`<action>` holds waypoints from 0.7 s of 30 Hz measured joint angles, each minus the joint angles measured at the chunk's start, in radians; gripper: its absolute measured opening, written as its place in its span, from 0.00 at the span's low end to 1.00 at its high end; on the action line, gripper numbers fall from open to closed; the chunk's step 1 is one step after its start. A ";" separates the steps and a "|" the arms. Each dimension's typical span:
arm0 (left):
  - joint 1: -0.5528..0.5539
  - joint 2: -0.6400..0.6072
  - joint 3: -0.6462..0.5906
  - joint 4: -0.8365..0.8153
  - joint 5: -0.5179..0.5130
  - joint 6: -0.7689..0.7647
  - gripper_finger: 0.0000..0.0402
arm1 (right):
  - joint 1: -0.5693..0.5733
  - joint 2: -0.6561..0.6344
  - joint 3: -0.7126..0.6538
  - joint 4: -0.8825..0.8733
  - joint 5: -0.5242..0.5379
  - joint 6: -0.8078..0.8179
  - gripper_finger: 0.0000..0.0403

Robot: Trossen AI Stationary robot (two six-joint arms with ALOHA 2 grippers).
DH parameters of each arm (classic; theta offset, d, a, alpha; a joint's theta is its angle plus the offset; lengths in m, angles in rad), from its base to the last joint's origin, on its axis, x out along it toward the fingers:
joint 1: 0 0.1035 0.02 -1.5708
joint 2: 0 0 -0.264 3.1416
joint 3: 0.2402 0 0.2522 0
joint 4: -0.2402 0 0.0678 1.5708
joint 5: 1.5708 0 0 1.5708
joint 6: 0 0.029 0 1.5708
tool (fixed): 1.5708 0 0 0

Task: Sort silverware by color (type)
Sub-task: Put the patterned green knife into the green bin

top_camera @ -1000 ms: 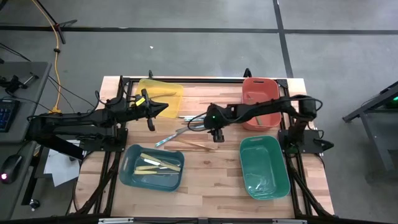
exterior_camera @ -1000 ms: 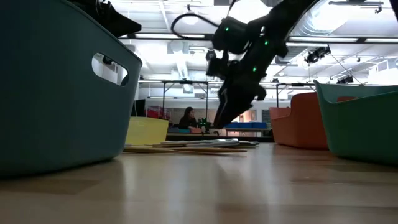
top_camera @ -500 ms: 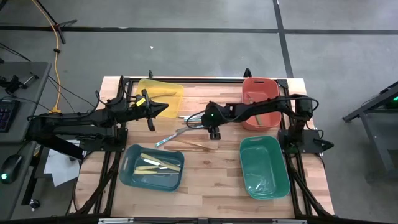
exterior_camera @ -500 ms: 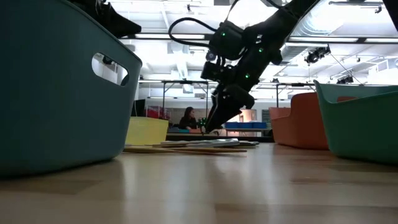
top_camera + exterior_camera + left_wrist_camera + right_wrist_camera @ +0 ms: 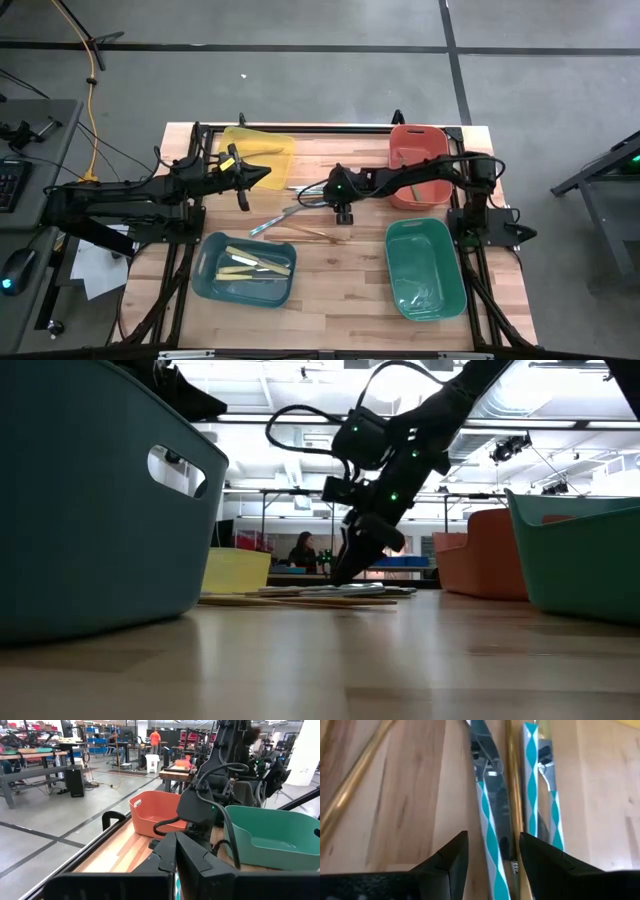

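Observation:
Loose silverware lies flat at the table's middle: shiny silver-grey pieces and gold-tan ones. My right gripper is down at this pile, open. In the right wrist view its fingers stand on either side of a silver utensil's handle, with a gold piece and a second silver one beside it. Cream-yellow pieces lie in the blue bin. My left gripper waits, shut, above the table near the yellow bin.
Four bins ring the pile: yellow at far left, orange at far right, green at near right, blue at near left. Another gold utensil lies slanted off to one side. Bare wood shows between the two near bins.
My right gripper has come down and moved a little toward the table's left, so its fingertips now reach the silverware pile. The pile and the left arm have stayed where they were.

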 joint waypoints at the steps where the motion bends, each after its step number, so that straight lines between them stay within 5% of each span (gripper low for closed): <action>1: 0.000 0.000 0.000 0.000 0.000 0.000 0.00 | -0.001 0.000 0.000 -0.001 -0.015 0.000 0.40; 16: 0.000 0.000 0.000 -0.002 0.000 0.001 0.00 | -0.006 0.045 0.002 -0.003 -0.037 -0.002 0.39; 21: 0.000 0.000 0.000 -0.001 0.000 0.002 0.00 | 0.006 0.045 0.004 -0.040 -0.041 0.000 0.32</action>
